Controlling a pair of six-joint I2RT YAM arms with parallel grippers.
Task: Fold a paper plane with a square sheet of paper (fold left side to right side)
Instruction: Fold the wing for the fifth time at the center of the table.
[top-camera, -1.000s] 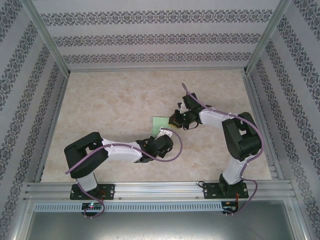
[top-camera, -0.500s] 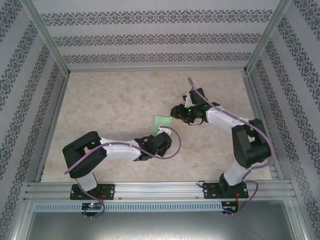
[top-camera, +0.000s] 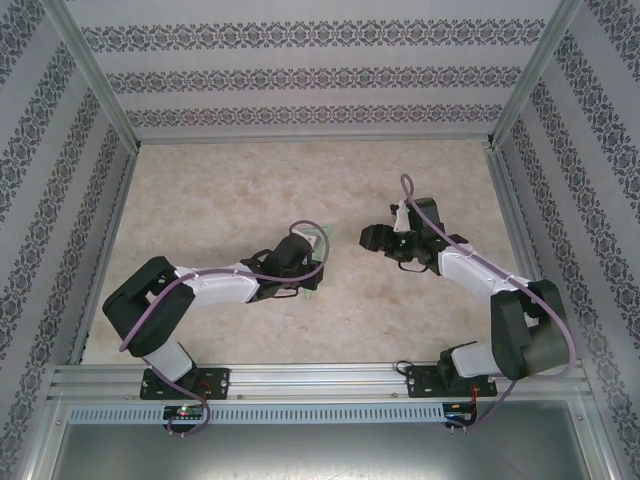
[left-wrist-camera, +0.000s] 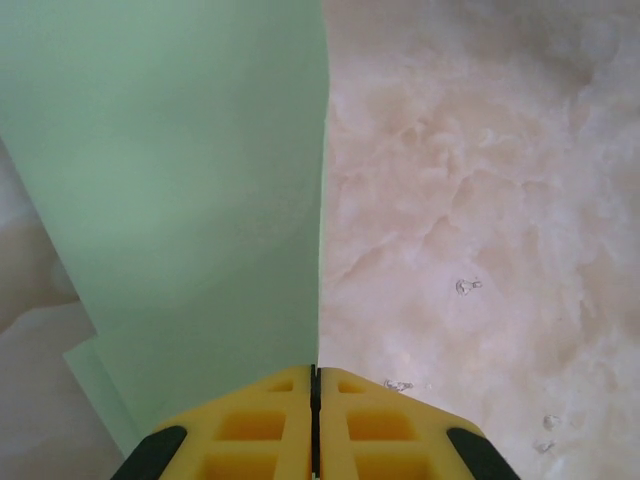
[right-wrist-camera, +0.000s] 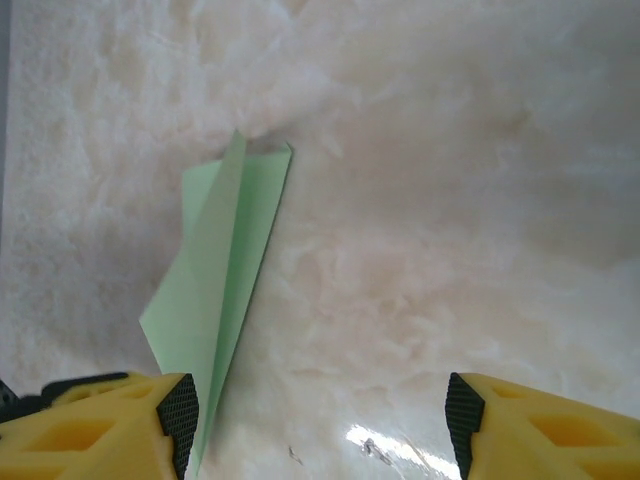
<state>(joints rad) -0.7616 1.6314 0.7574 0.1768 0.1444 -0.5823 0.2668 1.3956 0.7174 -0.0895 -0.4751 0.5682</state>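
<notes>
Two grippers. Left gripper (left-wrist-camera: 314, 388): yellow jaws pressed together, pinching the near edge of the paper plane (left-wrist-camera: 190, 170). Right gripper (right-wrist-camera: 320, 415): jaws spread wide, holding nothing; plane ahead-left.

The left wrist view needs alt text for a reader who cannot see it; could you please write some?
The left gripper, with yellow fingers pressed together at the bottom centre, is shut on the edge of the pale green paper, which stretches up the left half of the frame. The marbled beige table shows on the right.
</notes>
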